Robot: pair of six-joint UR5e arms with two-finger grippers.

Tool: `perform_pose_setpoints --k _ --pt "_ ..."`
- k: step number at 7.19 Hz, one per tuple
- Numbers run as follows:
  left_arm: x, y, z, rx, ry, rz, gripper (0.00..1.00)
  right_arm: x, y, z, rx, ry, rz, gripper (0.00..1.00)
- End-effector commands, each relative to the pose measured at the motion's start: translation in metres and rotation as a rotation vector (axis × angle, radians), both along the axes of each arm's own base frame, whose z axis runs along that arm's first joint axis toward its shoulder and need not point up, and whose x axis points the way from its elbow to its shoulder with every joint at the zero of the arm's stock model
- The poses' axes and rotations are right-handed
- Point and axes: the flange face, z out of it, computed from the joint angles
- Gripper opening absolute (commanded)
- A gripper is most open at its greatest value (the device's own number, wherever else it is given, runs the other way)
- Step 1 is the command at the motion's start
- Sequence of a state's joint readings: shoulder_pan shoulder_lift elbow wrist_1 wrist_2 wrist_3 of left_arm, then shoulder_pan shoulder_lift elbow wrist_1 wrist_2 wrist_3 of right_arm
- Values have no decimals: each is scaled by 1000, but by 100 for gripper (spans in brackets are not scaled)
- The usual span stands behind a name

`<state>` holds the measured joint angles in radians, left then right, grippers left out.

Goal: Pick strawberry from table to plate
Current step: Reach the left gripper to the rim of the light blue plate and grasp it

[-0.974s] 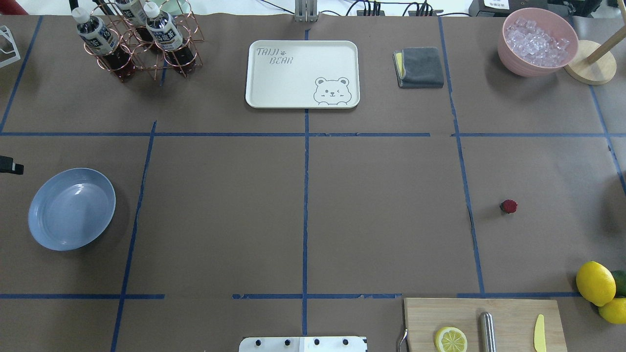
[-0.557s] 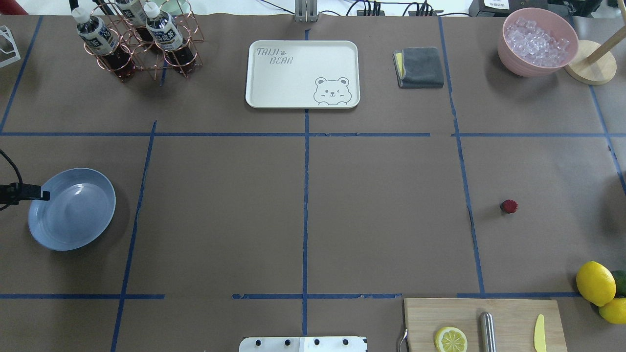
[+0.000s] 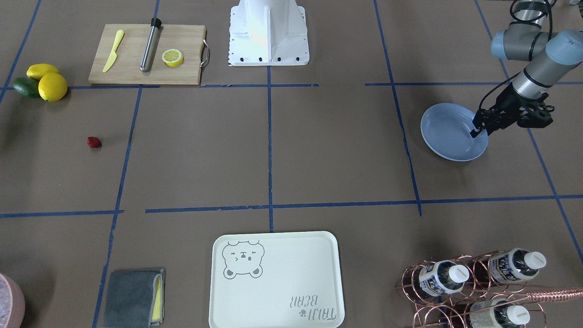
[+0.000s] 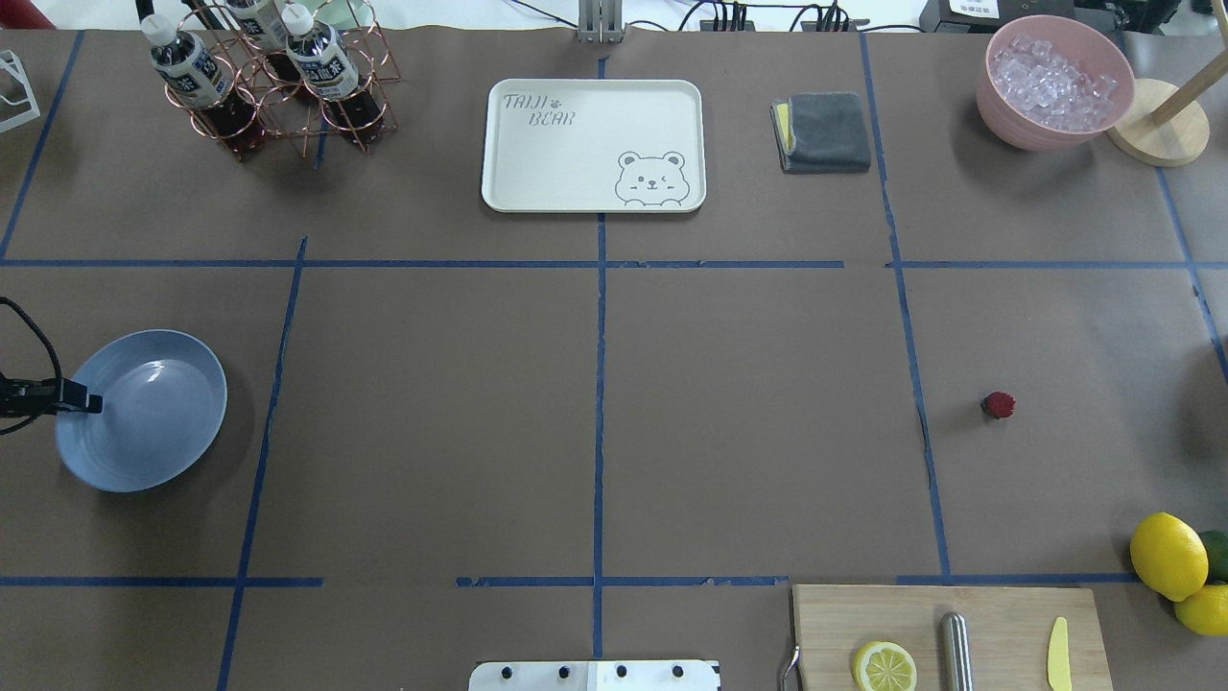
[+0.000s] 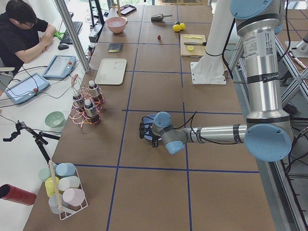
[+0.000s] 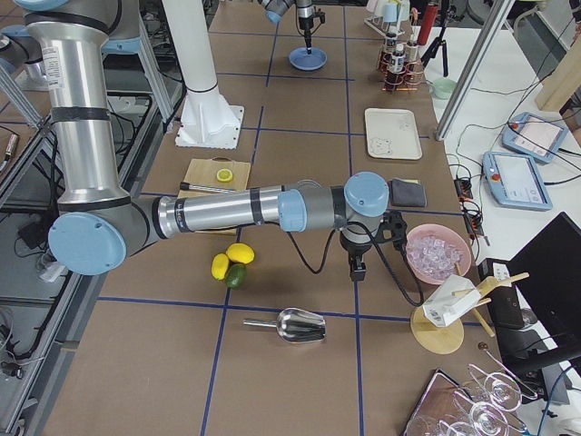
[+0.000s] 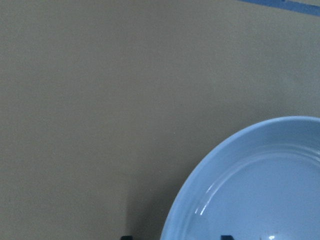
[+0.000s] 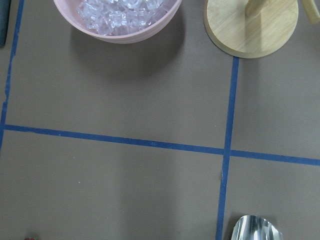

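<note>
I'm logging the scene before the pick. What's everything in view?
strawberry: 1, dark red, robot's right side
plate: 1, light blue, robot's left side
tray: 1, cream, far centre
cloth: 1, grey, right of tray
bowl: 1, pink, holding ice, far right
bottles: 3, dark, in copper rack, far left
board: 1, wooden, near right, bearing lemon half, yellow knife, metal rod
lemons: 2, yellow, right edge, beside a green fruit
scoop: 1, metal, right end
table: brown, blue tape grid
left gripper: black, open, at plate's rim
right gripper: black, near bowl, open
</note>
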<state>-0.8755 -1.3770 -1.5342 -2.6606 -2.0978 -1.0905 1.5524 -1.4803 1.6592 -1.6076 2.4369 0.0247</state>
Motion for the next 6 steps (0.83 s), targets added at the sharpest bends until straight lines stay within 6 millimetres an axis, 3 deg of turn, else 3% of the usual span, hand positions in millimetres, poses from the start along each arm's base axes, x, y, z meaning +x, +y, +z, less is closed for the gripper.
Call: perform_pose_setpoints --k 1,2,4,5,6 --pt "-4 4 -1 7 0 4 0 0 0 0 -2 -2 2 100" --pt "-12 14 -16 15 18 12 0 0 -1 -1 -1 -2 3 100" --pt "-31 32 -65 -28 180 150 0 -2 -1 -1 -1 -2 0 100" --pt "-54 20 -85 -25 232 132 0 -4 -2 -1 -1 -2 -5 100" --pt "-45 -8 -128 -44 232 109 0 -8 -2 -1 -1 -2 -13 100"
